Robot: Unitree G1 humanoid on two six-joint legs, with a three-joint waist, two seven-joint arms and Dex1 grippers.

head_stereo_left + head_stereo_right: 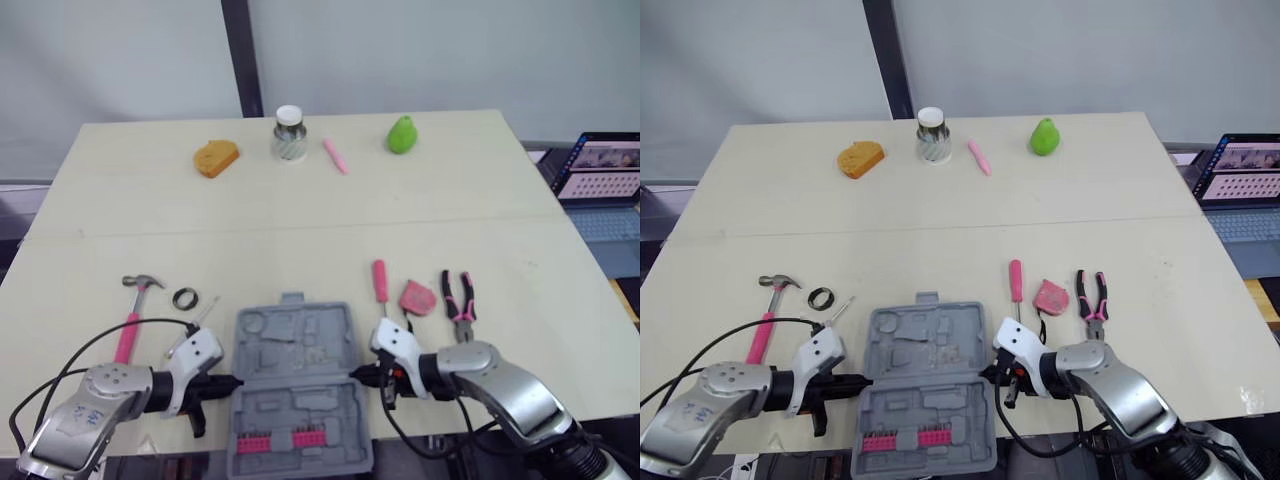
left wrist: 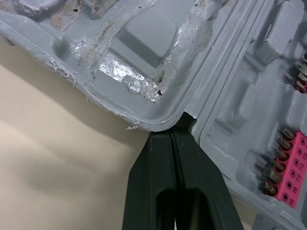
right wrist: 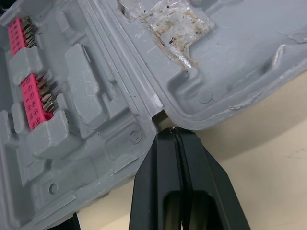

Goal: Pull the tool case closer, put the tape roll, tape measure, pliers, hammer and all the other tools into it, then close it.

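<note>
The grey tool case (image 1: 292,345) lies open at the table's front middle, with pink bit holders (image 1: 290,439) in its near half. My left gripper (image 1: 232,381) is shut, its tips touching the case's left hinge notch (image 2: 184,120). On the opposite side my right gripper (image 1: 358,374) is shut too, against the right hinge notch (image 3: 156,115). A pink-handled hammer (image 1: 133,312), a black tape roll (image 1: 184,297) and a thin metal tool (image 1: 207,311) lie left of the case. To its right are a pink screwdriver (image 1: 380,280), a pink tape measure (image 1: 418,297) and pliers (image 1: 459,305).
Along the table's far edge stand an orange object (image 1: 215,157), a jar (image 1: 289,133), a pink marker (image 1: 335,155) and a green pear-shaped object (image 1: 402,134). A laptop (image 1: 600,170) sits off the table to the right.
</note>
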